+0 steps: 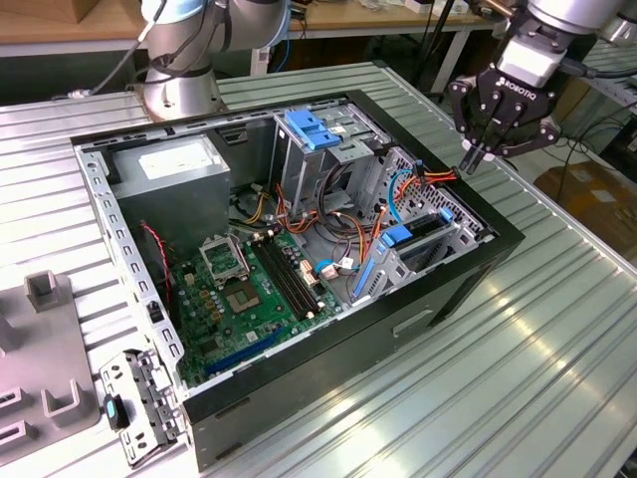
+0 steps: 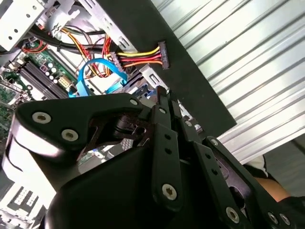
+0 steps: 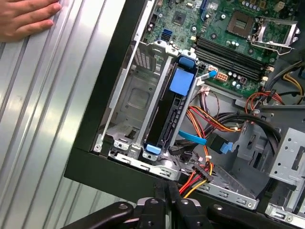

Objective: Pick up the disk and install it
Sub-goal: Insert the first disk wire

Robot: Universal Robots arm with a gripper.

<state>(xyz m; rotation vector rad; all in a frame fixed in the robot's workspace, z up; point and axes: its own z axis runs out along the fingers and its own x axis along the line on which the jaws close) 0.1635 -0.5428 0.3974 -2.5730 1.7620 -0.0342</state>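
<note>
Gripper [image 1: 472, 161]: fingers pressed together, holding nothing, above the case edge. Disk [image 3: 167, 118]: on edge inside the drive cage [image 3: 133, 100]. Check it sits flush, and avoid the power cables [image 3: 200, 177].

Bright, even light poured from overhead. Glare streaked the ribbed tabletop [image 1: 542, 383] in the exterior view, and a soft sheen sat on the black pincer [image 2: 162, 95].
</note>
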